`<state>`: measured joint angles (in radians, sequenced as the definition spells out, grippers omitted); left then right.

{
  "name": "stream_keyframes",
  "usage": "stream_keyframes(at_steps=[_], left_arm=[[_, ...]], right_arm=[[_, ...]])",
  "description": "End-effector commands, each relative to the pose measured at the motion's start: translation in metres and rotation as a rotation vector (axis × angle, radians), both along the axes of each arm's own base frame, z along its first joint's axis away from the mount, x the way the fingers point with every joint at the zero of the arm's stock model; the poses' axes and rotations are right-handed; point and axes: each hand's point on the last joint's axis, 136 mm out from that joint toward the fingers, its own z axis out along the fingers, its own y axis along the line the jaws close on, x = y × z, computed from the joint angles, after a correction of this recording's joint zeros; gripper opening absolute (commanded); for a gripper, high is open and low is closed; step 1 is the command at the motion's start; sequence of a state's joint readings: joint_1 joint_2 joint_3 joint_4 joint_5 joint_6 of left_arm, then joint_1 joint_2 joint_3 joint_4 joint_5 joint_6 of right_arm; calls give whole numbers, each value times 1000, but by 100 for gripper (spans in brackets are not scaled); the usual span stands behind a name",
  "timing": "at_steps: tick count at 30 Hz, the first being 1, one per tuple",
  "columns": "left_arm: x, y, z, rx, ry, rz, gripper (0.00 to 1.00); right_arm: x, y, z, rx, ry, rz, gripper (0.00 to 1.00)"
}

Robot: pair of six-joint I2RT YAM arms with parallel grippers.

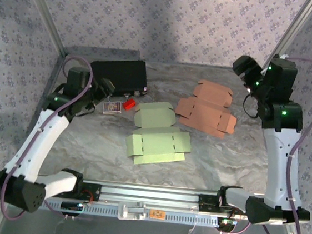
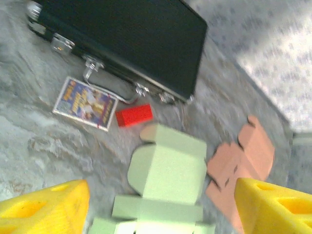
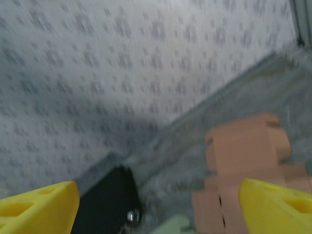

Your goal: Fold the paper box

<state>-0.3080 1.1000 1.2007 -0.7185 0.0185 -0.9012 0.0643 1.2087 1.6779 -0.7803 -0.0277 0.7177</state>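
Observation:
Two flat, unfolded paper box blanks lie on the marbled table. The light green one [image 1: 157, 134] [image 2: 168, 170] is in the middle and the orange one [image 1: 207, 108] [image 3: 243, 151] is to its back right. My left gripper [image 1: 104, 86] [image 2: 161, 209] hovers at the back left beside the black case, pointing toward the green blank. Its yellow fingers [image 2: 44, 207] stand apart with nothing between them. My right gripper [image 1: 244, 66] [image 3: 158, 209] is raised at the back right, behind the orange blank, open and holding nothing.
A closed black case [image 1: 118, 74] [image 2: 126, 44] lies at the back left. In front of it are a small picture card [image 1: 111, 108] [image 2: 85, 103] and a red block [image 1: 128, 103] [image 2: 134, 115]. Patterned walls enclose the table on three sides.

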Motion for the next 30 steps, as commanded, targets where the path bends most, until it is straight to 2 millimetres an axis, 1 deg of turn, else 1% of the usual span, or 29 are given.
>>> stream_keyframes(at_steps=[1,3,6,8,11,14,17,18,20,24,27,30], left_arm=[[-44,-19,-21,73,73,-159,75],[-59,-33,-34,80,101,-228,71],[-77,-43,-53,81,164,-262,69],[-87,-48,-63,55,200,-259,69],[-98,-61,-77,-33,234,-237,69],[-110,-73,-99,-147,300,-178,68],[-118,-84,-113,-249,329,-112,67],[-120,-86,-120,-274,340,-89,67],[-125,-90,-132,-323,353,-48,67],[-134,-100,-154,-456,371,67,67],[-143,-105,-170,-530,376,165,67],[-146,-111,-180,-597,338,243,66]], right_arm=[[-33,24,-34,70,173,121,83],[-44,33,-50,85,242,171,78],[-59,44,-72,108,320,222,72],[-68,54,-85,125,353,254,71],[-80,70,-109,154,418,302,69],[-92,89,-136,195,480,351,66],[-102,107,-163,234,522,381,66],[-109,113,-185,246,570,387,66],[-115,123,-207,273,595,408,66],[-123,134,-251,345,632,417,68],[-125,139,-276,407,655,419,71],[-129,142,-291,445,667,428,73]])
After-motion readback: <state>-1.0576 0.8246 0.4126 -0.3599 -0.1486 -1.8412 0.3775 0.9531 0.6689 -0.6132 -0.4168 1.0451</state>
